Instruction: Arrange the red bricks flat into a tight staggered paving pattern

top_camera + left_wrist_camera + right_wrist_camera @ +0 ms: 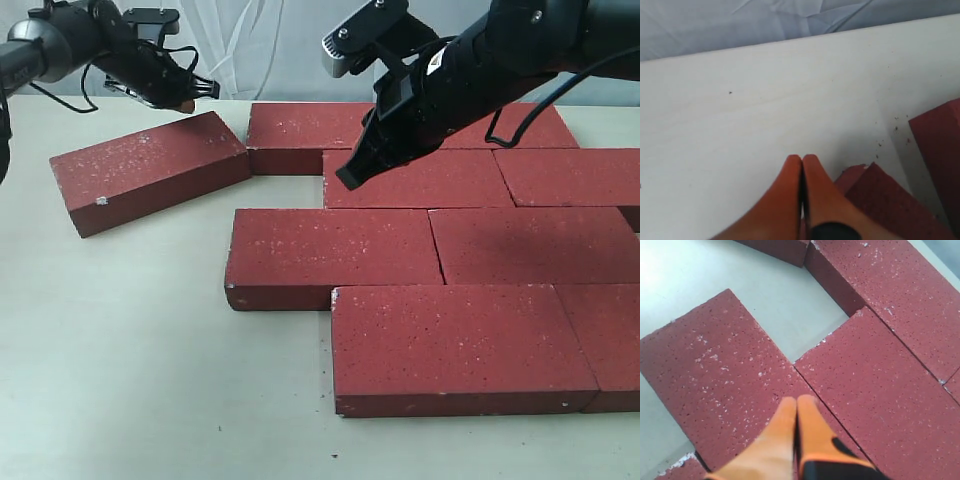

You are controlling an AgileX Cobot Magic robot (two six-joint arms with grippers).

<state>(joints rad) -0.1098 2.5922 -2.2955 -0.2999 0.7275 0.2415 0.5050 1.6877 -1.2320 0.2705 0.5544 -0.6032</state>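
Note:
Several red bricks lie flat in staggered rows on the table, among them a back-row brick (300, 133), a second-row brick (425, 180), a third-row brick (330, 255) and a front brick (455, 345). One loose brick (150, 172) lies at an angle on the left, its right corner against the back-row brick. My left gripper (192, 98) (801, 159) is shut and empty above the table behind that loose brick (885, 200). My right gripper (352, 176) (797, 401) is shut and empty, hanging over the seam between the third-row brick (715, 375) and the second-row brick (880, 385).
A bare patch of table (790, 320) sits between the back-row, second-row and third-row bricks. The pale table (120, 350) stretches left and in front of the paving. A light cloth backdrop (740, 20) hangs behind the table's far edge.

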